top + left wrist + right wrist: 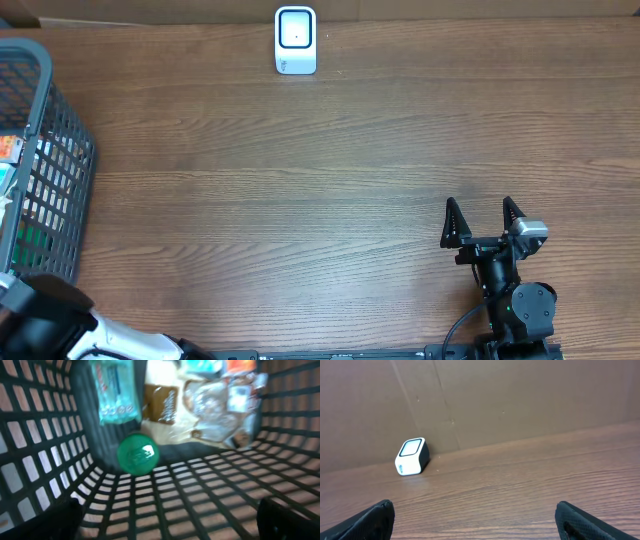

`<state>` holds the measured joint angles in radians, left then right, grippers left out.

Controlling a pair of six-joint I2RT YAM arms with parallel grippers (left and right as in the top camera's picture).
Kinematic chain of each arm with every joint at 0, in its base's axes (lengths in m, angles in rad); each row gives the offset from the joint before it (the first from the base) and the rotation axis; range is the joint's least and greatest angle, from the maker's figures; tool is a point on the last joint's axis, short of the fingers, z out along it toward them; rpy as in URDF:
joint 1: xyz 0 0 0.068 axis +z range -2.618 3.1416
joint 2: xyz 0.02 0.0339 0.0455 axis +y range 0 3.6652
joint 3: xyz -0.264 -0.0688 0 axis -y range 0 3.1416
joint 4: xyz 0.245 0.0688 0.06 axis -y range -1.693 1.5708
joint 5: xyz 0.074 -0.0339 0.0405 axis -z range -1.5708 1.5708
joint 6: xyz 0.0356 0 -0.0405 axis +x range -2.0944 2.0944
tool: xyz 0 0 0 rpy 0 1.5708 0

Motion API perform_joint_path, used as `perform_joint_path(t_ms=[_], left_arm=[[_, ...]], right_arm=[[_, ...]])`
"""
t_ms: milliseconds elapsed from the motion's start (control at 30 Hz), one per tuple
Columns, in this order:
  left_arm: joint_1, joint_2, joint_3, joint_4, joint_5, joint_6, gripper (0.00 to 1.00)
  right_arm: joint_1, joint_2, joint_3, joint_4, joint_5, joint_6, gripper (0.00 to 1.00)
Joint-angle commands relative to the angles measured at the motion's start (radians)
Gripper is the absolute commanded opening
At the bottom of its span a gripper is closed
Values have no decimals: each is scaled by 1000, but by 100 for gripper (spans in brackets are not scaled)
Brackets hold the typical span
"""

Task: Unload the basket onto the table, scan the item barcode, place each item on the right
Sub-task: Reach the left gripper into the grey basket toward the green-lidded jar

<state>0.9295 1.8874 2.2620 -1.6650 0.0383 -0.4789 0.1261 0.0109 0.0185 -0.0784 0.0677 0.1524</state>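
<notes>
Dark mesh basket point(70, 140) at the left of the table point(300, 200) holds a green round item point(138, 453) (among blurred packets point(220, 405)). The left gripper point(170, 520) hangs above it, jaws spread, empty. Right gripper point(483, 220), spread too, sits well apart from the white scanner point(295, 40).

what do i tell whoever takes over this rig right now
Left hand: open, empty, above the basket, facing a green round item and packets.
Right hand: open, empty, aimed toward the scanner far back.
Done: nothing picked, nothing scanned.
Left: grab an item from the basket, show its barcode to the scanner.
</notes>
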Motion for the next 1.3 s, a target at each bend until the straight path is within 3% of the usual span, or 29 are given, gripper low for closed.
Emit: perform_joint_path(t_ms=[0,467,1267], left_arm=[[2,98,-3,-25,-49,44,100],[-1,127,-306,93,-95,135,93],[-42,127,-520,291,-128,158,88]], right_arm=[[6,-8,-11,5,10,-4,100],[6,-8,-11,5,10,-4,100],[6,-8,-11,5,10,-4,100]])
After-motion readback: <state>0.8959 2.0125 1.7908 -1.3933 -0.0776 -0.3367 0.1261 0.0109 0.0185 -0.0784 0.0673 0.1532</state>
